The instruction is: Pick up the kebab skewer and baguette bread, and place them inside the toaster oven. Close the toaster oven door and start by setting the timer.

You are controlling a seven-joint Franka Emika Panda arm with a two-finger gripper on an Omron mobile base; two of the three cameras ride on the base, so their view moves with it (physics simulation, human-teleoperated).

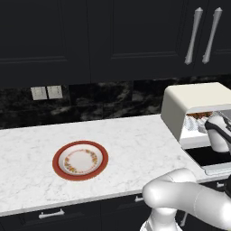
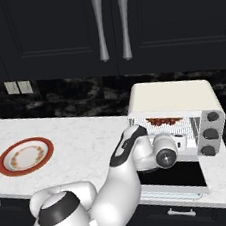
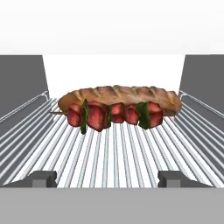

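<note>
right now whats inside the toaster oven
On the wire rack lie the baguette bread at the back and the kebab skewer against its front. The skewer hides the loaf's lower front; under the rack cannot be seen.

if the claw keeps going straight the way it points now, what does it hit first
Probably the kebab skewer, lying on the wire rack just in front of the baguette bread; depth is hard to judge, and the open claw holds nothing.

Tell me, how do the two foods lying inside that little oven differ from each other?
The baguette bread is one long golden-brown loaf with a scored crust; the kebab skewer is a shorter stick of separate red and dark green chunks. The bread lies further back, the skewer in front of it. Both lie lengthwise across the wire rack of the toaster oven.
</note>
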